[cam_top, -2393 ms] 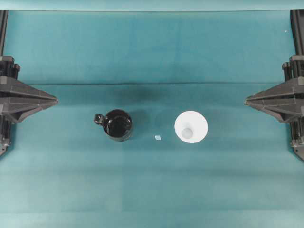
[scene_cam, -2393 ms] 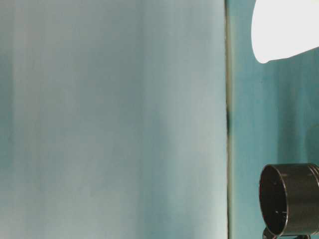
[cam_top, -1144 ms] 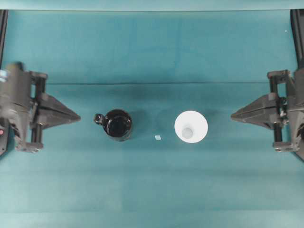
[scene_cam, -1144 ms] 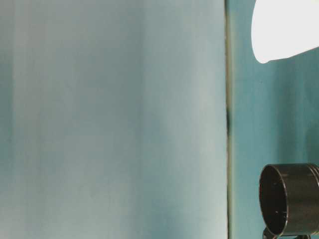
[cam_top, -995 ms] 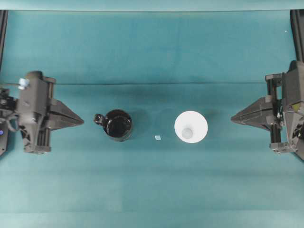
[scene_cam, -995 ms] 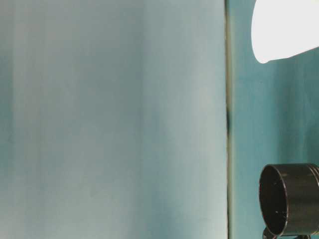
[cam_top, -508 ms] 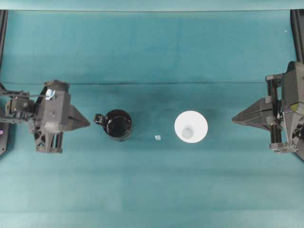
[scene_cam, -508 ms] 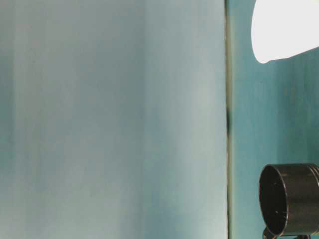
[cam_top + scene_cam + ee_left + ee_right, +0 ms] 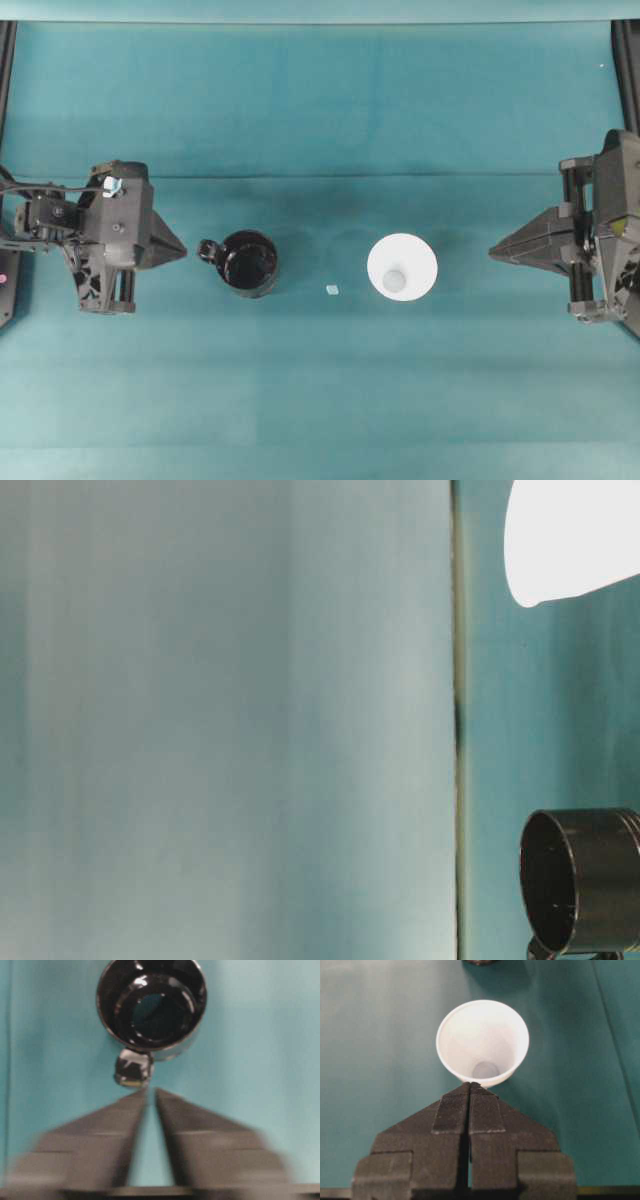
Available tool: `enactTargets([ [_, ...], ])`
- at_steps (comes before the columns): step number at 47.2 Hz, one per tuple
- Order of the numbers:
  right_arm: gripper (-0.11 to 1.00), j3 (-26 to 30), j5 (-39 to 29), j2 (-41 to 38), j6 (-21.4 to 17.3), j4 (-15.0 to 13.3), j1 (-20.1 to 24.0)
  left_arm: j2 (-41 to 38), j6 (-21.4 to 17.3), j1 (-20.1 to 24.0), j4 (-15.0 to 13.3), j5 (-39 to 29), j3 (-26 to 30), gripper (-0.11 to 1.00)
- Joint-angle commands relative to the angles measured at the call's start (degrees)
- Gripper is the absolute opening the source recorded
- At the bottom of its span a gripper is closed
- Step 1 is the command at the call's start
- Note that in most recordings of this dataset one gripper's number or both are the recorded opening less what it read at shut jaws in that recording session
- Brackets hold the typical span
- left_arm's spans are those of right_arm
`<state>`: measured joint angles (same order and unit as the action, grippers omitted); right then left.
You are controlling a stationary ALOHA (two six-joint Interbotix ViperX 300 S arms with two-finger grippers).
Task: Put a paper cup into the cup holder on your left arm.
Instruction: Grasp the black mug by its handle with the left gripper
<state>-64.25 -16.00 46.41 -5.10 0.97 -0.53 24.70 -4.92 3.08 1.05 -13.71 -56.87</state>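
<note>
Jaws of the left gripper (image 9: 150,1092) stand slightly parted and hold nothing, their tips just short of the knob handle of the cup holder (image 9: 249,263), which stands upright left of the table's middle. The right gripper (image 9: 469,1085) has its jaws pressed together, apart from the paper cup (image 9: 401,267), upright right of the middle. Judged from this, the approach is in hand: next the left jaws must spread around the holder, and the right must open for the cup.
</note>
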Motion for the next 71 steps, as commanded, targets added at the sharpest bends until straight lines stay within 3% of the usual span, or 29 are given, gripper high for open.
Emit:
enactTargets([
  [1,-0.02,1.58,0.18,-0.26,-0.53,0.18,-0.09,-0.53,0.18,0.09,0.09,0.79,0.79,0.47],
  [7,-0.02,1.58,0.26,-0.26,-0.53,0.09,0.00,-2.37,0.26,0.09,0.09,1.23,0.88,0.83],
  [11,-0.02,1.58,0.18,-0.26,-0.53,0.09,-0.09,-4.75,0.18,0.09,0.09,1.49,1.32,0.96],
  [23,-0.02,1.58,0.18,-0.26,-0.53,0.09,-0.09,-10.20,-0.09,0.62,0.09,4.92,2.37,0.94],
  [63,-0.02,1.85,0.18,-0.26,-0.62,0.18,-0.09,-16.08,-1.14,2.72,0.18,8.44,3.52,0.94],
  [71,-0.02,1.85,0.18,-0.26,-0.62,0.09,0.00,-16.08,-3.08,2.72,0.18,8.53,3.52,0.93],
])
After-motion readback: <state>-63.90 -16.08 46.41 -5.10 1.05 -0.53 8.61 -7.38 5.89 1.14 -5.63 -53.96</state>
